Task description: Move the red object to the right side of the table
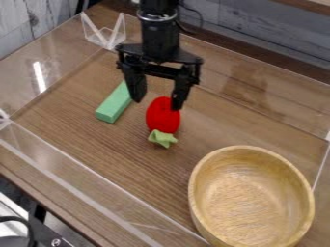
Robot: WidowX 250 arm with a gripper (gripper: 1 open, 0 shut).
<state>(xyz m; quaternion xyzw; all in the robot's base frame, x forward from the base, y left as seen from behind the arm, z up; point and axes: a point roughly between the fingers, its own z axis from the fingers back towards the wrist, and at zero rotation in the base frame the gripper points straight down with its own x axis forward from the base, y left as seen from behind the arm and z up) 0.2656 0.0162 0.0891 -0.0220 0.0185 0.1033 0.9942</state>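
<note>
Open gripper over strawberry, mid-table.
Near right: bowl (252,197). Centre of table (77,154): strawberry (162,118), cap toward camera. Left of it: green block (119,100). Gripper (158,96) just behind and above strawberry, jaws spread wide, holding nothing.

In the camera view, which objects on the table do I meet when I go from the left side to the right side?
green block → red toy strawberry → wooden bowl
</note>
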